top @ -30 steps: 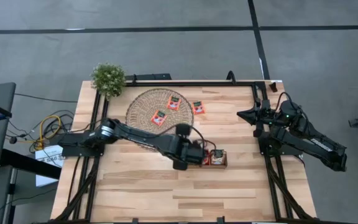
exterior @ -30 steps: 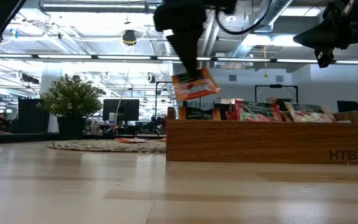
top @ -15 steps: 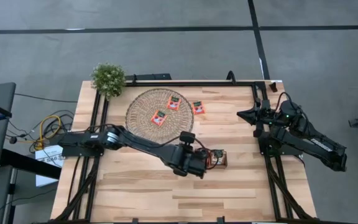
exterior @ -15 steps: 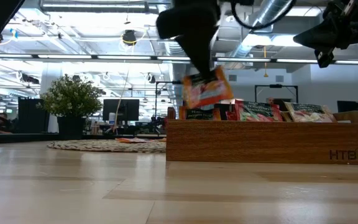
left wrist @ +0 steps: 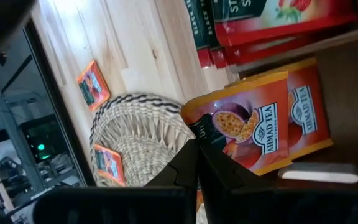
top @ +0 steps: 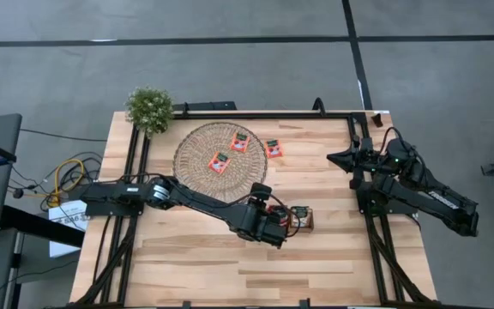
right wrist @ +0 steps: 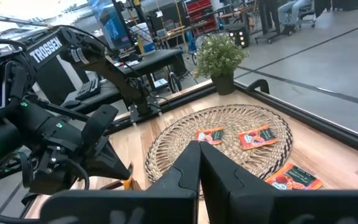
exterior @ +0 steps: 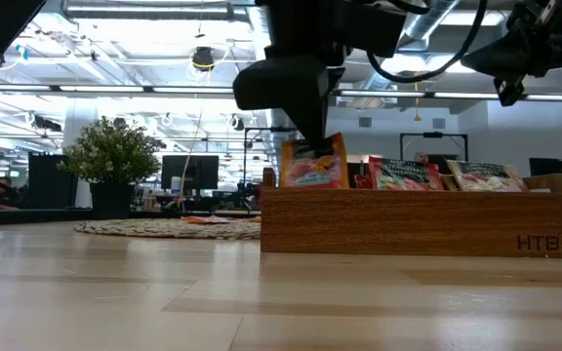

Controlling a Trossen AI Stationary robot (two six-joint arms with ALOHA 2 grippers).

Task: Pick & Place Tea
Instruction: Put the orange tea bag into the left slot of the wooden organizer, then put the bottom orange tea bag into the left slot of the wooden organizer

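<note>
Wooden tray (exterior: 418,222), end compartment: left gripper (left wrist: 197,144), fingers pinching orange tea sachet (left wrist: 253,121); lower upright before release. Right gripper (top: 333,157) closed, parked beyond tray.

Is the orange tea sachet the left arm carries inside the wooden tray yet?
Partly in: the sachet, pinched by the left pincer, stands upright with its lower edge behind the tray wall.

We note one orange-red tea sachet (left wrist: 253,121) upright, lowered into the wooden tray's (exterior: 418,224) end compartment; three sachets (top: 240,142) lie flat around the woven mat (top: 200,154).
</note>
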